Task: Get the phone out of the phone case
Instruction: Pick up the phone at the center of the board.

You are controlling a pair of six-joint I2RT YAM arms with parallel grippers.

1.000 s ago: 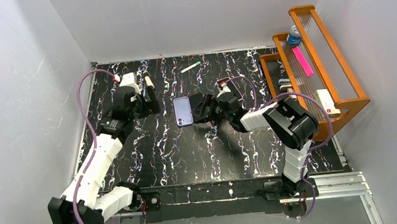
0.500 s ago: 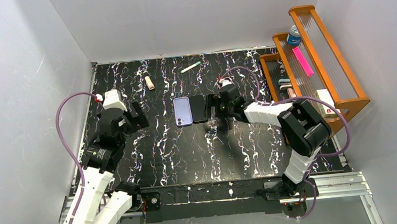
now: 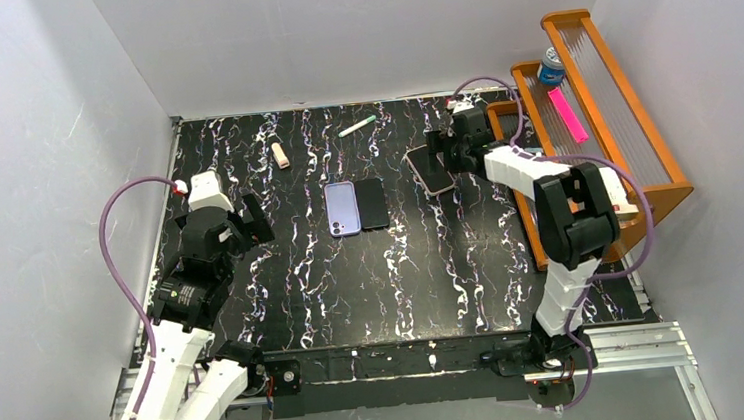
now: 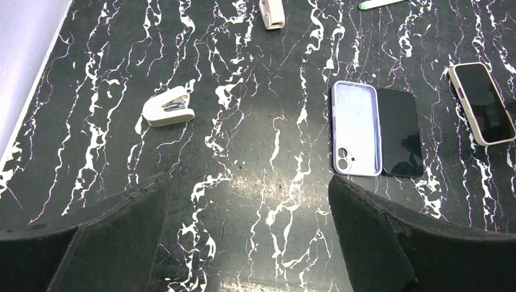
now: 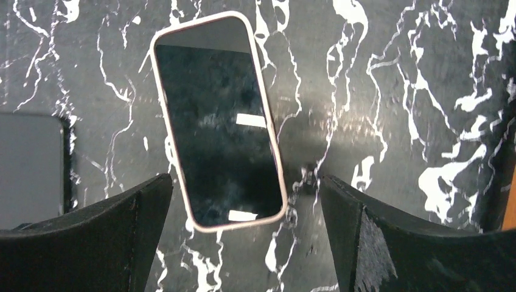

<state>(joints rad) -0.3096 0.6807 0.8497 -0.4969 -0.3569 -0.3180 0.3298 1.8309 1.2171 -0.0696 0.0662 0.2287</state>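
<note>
Your left wrist camera gives what the overhead cannot: the purple phone case (image 4: 356,128) lies hollow side up with its camera cut-out towards the near end, and the black phone (image 4: 399,132) lies flat against its right long edge, out of the case. It also catches a small white object (image 4: 168,106) on the left that the top view does not show. Your right wrist camera looks at a slant on a second phone (image 5: 218,118), dark screen up inside a pale case, with only a sliver of the black phone at the frame's left edge.

Your left gripper (image 4: 249,243) hangs spread wide, nothing between its fingers (image 4: 91,249). Your right gripper (image 5: 243,243) is likewise spread and holds nothing.

Half a second ago your right gripper sat just beside the black phone; it now hovers further right and back, over the second phone near the wooden rack (image 3: 644,148). Your left arm has barely shifted.

The table (image 3: 354,292) is black with white veining, boxed in by plain white walls; a green marker (image 3: 356,126) lies near the back edge
</note>
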